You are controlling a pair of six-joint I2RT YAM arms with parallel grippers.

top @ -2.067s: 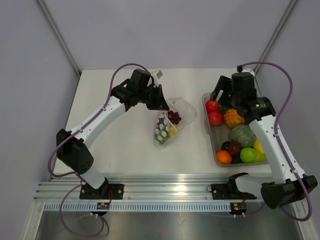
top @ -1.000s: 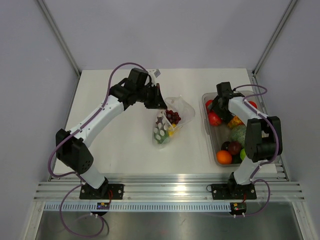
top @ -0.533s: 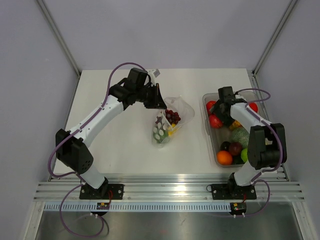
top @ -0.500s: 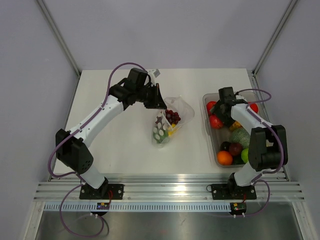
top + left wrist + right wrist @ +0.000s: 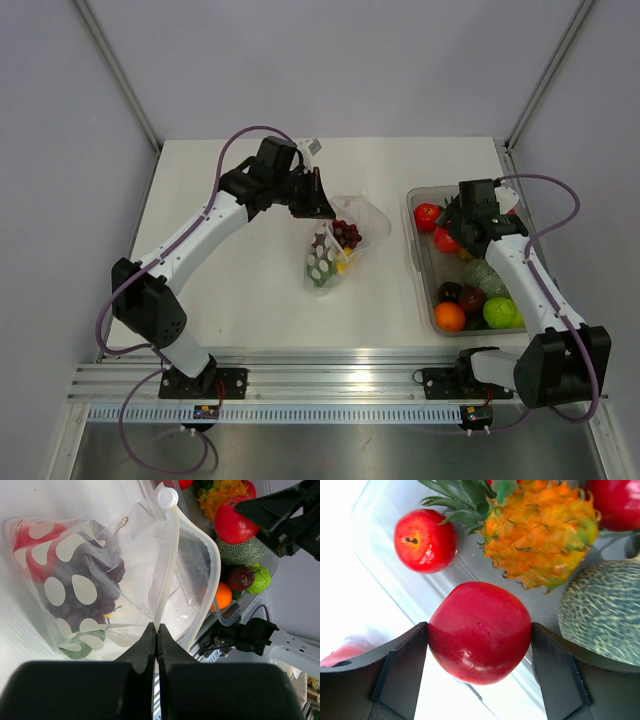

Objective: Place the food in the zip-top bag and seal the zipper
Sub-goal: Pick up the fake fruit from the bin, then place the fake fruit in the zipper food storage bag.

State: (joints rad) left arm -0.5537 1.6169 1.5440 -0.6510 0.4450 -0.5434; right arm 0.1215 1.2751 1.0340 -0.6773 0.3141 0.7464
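Note:
The zip-top bag (image 5: 340,245), clear with white dots, hangs mid-table with purple grapes (image 5: 348,234) and yellow and green food inside. My left gripper (image 5: 318,207) is shut on its mouth edge. In the left wrist view the gripper (image 5: 156,629) pinches the zipper strip (image 5: 167,565), and the bag (image 5: 75,585) gapes open beside it. My right gripper (image 5: 447,238) is over the tray, shut on a round red fruit (image 5: 446,240). The right wrist view shows that fruit (image 5: 480,632) pressed between both fingers (image 5: 402,665).
A rigid clear tray (image 5: 418,262) at the right holds a red tomato (image 5: 427,214), a netted melon (image 5: 485,272), an orange (image 5: 449,315) and a green piece (image 5: 498,311). Below the held fruit lie a spiky orange fruit (image 5: 540,540) and the tray wall (image 5: 420,595).
The right arm swung its elbow outward and its jaws closed on the red fruit over the tray. The left arm and the bag stayed still.

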